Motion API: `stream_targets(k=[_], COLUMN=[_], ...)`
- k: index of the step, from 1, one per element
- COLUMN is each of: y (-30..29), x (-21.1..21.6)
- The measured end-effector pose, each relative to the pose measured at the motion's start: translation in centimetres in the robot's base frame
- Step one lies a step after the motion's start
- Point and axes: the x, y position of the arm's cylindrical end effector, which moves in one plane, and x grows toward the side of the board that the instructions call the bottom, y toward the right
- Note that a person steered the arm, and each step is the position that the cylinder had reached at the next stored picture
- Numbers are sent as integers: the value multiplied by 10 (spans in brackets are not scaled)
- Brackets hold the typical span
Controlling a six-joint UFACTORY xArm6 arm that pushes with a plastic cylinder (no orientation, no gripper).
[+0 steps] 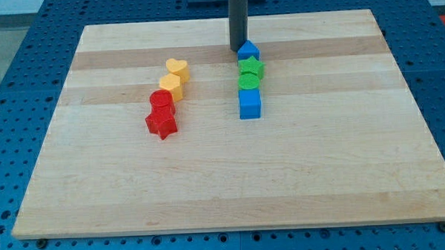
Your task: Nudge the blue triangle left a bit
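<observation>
The blue triangle (pixel 249 50) sits at the top of a short column of blocks right of the board's middle. Below it, touching in a line, are a green star (pixel 251 66), a green round block (pixel 248 82) and a blue cube (pixel 250 103). My tip (pixel 237 49) is down on the board just left of the blue triangle, touching or nearly touching its left side. The rod rises straight out of the view's top.
A slanted row of blocks lies left of the middle: a yellow heart (pixel 177 69), a yellow hexagon (pixel 171 86), a red round block (pixel 162 102) and a red star (pixel 162 124). The wooden board (pixel 224 177) rests on a blue perforated table.
</observation>
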Motion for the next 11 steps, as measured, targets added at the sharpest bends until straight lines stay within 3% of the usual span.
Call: stream_targets(k=[3, 6, 11], y=[-3, 9, 52], x=[20, -22, 5])
